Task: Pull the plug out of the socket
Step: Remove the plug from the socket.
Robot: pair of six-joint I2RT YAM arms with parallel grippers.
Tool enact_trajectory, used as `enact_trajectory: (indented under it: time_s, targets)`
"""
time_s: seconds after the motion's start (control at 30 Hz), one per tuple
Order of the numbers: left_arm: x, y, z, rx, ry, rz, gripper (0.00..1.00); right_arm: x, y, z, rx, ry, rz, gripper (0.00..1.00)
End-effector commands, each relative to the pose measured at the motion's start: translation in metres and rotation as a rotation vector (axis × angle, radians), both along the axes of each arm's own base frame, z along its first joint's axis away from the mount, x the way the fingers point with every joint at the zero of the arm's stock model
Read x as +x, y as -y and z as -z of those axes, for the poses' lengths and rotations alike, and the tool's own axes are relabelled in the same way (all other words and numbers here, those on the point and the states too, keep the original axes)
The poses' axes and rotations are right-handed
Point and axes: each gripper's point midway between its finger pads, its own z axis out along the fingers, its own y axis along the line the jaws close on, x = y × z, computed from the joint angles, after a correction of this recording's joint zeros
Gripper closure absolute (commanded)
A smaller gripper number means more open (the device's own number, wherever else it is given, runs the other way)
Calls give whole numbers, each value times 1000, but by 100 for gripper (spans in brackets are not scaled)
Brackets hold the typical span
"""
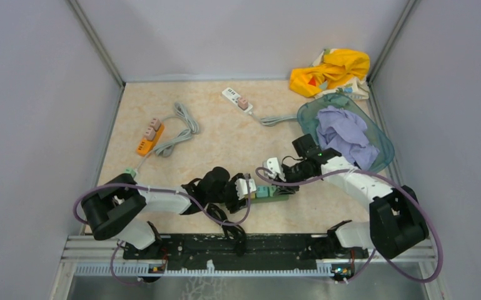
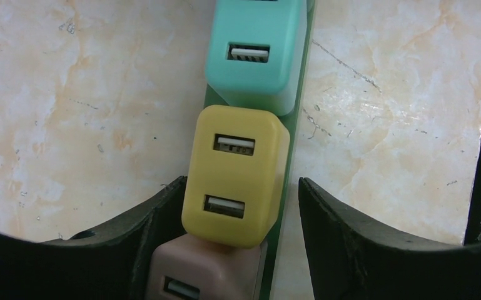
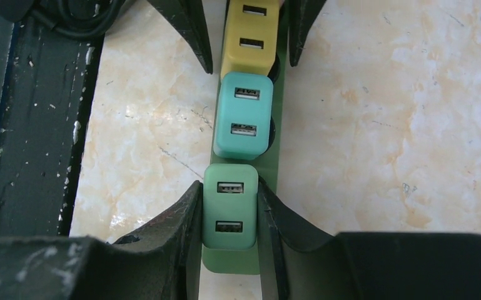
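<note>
Right gripper (image 3: 228, 187) clenches green charger (image 3: 228, 209); left gripper (image 2: 241, 182) straddles yellow charger (image 2: 234, 169), unclosed. No plug yet off power strip (image 3: 228, 262).

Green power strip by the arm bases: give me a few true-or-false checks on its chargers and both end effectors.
1. The right end effector clamps the green charger. True.
2. The yellow charger is off the green power strip. False: it sits plugged in, between the fingers of the left end effector.
3. The teal charger sits between yellow and green. True.
4. The orange power strip holds no plugs. False: two pink plugs sit in it.
</note>
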Motion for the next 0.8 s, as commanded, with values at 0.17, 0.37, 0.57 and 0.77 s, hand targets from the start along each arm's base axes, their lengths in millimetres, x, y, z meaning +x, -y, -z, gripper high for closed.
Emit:
enact_trajectory:
  time_s: [0.17, 0.37, 0.57, 0.77]
  targets:
    - [-8, -8, 14, 20, -60, -9, 99, -10, -53, -44, 168, -17, -93, 100]
    - [-9, -12, 19, 30, -65, -15, 99, 18, -28, -42, 126, 46, 8, 100]
    - [-8, -13, 15, 26, -47, -13, 99, -13, -18, -34, 122, 44, -124, 100]
    - [-7, -9, 15, 25, -52, -7, 99, -17, -56, -41, 164, -44, -96, 100]
